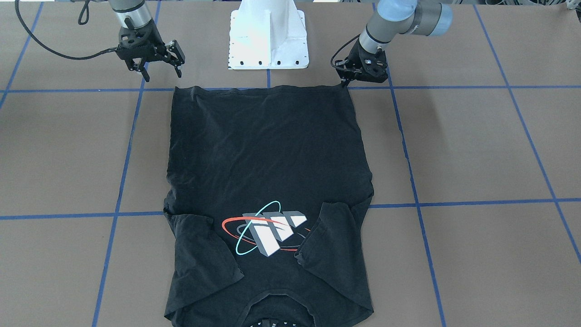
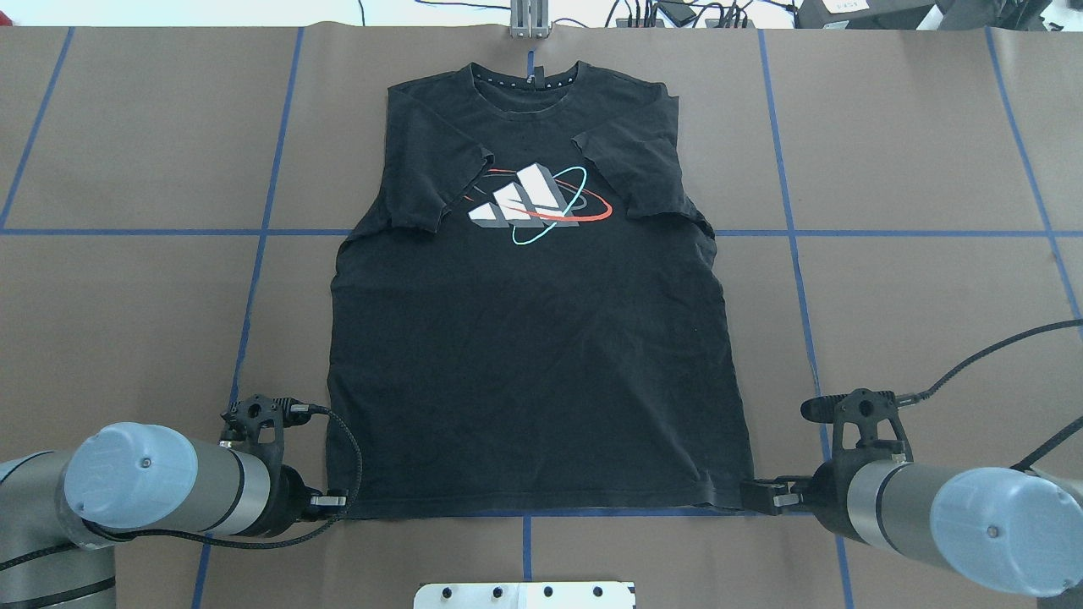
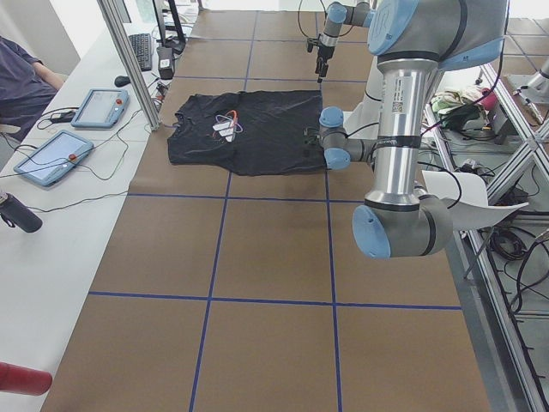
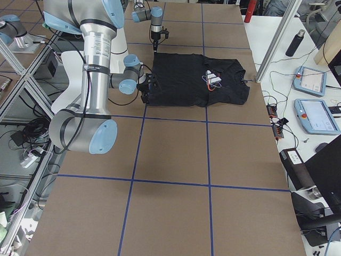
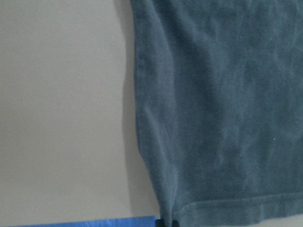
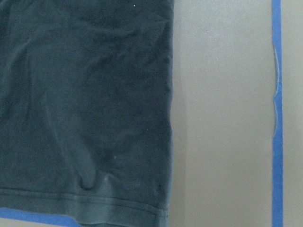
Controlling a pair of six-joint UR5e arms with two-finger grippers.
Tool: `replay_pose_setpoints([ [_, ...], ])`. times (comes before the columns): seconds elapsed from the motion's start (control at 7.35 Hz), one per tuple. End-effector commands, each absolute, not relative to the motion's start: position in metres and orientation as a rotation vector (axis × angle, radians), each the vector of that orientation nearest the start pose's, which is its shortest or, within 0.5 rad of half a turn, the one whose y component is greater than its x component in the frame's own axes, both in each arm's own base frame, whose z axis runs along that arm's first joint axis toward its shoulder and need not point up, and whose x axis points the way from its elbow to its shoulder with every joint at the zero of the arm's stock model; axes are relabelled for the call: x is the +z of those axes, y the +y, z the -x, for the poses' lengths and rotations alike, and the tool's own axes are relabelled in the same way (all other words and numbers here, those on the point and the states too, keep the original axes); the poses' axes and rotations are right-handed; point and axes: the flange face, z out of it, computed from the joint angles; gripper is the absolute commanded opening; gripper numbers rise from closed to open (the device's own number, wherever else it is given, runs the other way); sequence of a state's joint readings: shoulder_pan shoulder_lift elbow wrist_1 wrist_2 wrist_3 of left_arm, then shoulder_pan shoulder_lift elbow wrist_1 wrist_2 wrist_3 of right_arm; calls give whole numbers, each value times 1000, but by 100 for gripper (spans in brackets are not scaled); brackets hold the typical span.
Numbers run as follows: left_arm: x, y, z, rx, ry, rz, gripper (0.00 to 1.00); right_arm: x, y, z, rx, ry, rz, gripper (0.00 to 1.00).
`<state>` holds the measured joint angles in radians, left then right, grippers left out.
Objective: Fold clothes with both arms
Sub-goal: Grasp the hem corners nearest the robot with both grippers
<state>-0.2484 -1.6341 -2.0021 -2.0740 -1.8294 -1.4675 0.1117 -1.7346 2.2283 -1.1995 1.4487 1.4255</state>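
Black cotton, the T-shirt [image 1: 268,150] lies flat on the bench [image 1: 476,145], logo up, sleeves tucked in. From the front, the right gripper [image 1: 162,68] hangs near one hem corner, jaws apart; the left gripper [image 1: 346,81] sits at the other, its jaws shut on the cloth. Overhead, both flank the hem. The step looks like pinching both corners, then lifting together towards the collar.
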Motion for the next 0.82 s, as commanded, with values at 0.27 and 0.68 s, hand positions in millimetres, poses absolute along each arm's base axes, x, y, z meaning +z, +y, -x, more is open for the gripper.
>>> replay_pose_setpoints([
  [0.27,361,-228,-461,0,1032,60,0,408,-160,428,6,-800,-262,86],
  [0.68,358,-227,-459,1,1038,59,0,412,-157,434,-1,-793,-265,69],
])
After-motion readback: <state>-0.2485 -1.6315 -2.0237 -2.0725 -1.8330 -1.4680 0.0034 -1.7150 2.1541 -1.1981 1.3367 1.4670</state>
